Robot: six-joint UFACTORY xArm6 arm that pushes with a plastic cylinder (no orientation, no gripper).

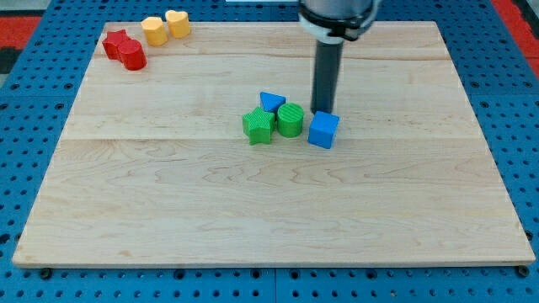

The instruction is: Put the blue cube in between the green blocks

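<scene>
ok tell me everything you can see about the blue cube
The blue cube is a small, solid-looking block in plain bright blue, sitting flat on the wooden board with one corner turned toward the view's bottom. It lies near the board's middle, just right of the green cylinder, with a narrow gap. My tip stands at its top edge, apparently touching.

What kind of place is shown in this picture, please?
Probably a robotics lab bench for pushing tests: a wooden board lies on a blue perforated base, small coloured blocks such as the blue cube sit on it, and my tip stands just behind that cube.
</scene>
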